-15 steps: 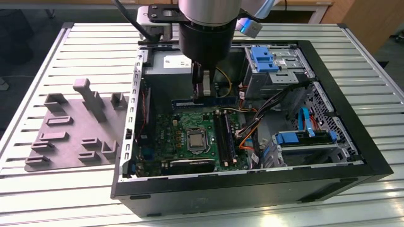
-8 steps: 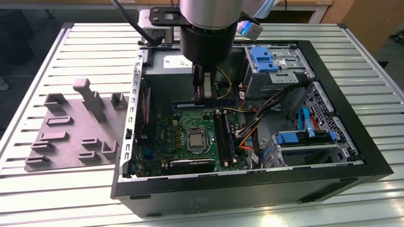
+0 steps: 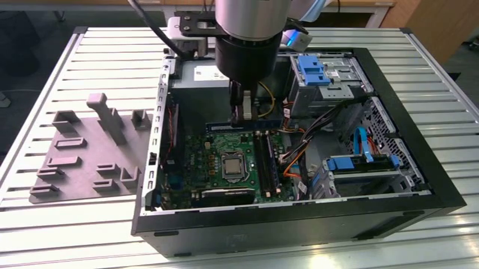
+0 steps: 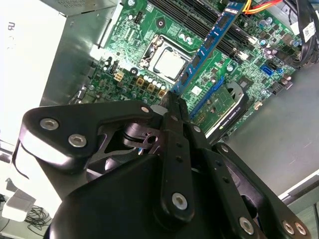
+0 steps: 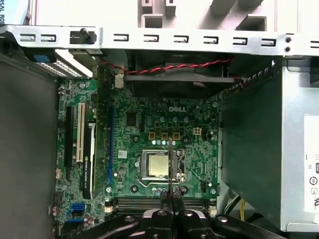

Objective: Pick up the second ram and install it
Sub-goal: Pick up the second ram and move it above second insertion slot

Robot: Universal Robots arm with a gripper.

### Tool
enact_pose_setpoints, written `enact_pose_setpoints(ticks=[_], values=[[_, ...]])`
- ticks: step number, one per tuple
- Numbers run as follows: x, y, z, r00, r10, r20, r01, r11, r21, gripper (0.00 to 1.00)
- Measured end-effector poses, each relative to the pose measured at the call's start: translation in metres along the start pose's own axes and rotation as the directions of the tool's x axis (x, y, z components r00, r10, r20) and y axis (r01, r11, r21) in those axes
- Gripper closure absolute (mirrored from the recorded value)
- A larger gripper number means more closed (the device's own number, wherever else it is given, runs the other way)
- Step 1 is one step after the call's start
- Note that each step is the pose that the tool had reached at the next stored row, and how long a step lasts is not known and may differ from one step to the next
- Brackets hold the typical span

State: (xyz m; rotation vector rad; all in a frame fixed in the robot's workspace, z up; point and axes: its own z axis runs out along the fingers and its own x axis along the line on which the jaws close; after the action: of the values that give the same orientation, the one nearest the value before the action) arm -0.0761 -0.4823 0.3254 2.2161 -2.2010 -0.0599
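- The gripper [image 3: 241, 119] is seen in the exterior view hanging inside the open computer case [image 3: 299, 219], over the far part of the motherboard [image 3: 213, 162]
- The jaws are closed narrowly on the second ram [image 3: 263, 124], which is clamped between the two black fingers
- The second ram is held level on its long edge, a dark blue strip sticking out to both sides of the fingers in the exterior view
- In the second wrist view the gripper [image 4: 172, 99] is seen pinching one stretch of the second ram [image 4: 207, 45], with the rest of the stick reaching out over the motherboard [image 4: 124, 50]
- In the first wrist view the second ram [image 5: 170, 169] is seen edge-on as a thin line rising from the gripper [image 5: 172, 196], crossing in front of the processor [image 5: 157, 164]
- The stick is carried above the board, turned across the run of the long black memory slots [image 3: 266, 159], and is not seated in any of them
- A grey fixture plate [image 3: 82, 162] with upright posts lies on the slatted table [image 3: 105, 61], beside the case toward the exterior view's left
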Motion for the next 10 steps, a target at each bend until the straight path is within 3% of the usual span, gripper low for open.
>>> enact_pose_setpoints(ticks=[10], values=[[0.0023, -0.0022, 0.0057, 1.0, 0.0, 0.0, 0.0, 1.0, 0.0, 0.88]])
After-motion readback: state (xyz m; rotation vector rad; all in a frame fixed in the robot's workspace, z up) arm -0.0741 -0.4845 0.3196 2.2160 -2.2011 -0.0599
